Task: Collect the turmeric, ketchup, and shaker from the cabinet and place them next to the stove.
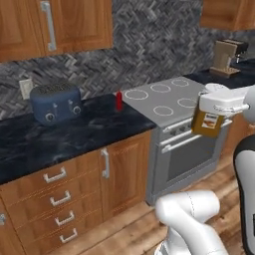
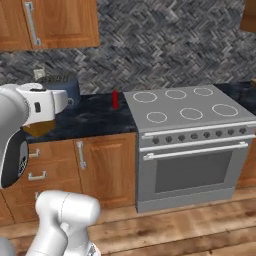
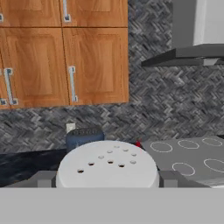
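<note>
My gripper is shut on the turmeric, an amber jar with a white perforated lid, and holds it in the air in front of the stove's front edge. A sliver of the amber jar shows under my hand, left of the stove. The ketchup, a slim red bottle, stands upright on the dark counter just left of the cooktop; the ketchup is apart from my hand. The wall cabinet has its doors closed. The shaker is out of view.
A blue toaster sits on the black counter by the backsplash. A grey range hood hangs above the stove. A coffee machine stands on the far counter. Base drawers with silver handles lie below.
</note>
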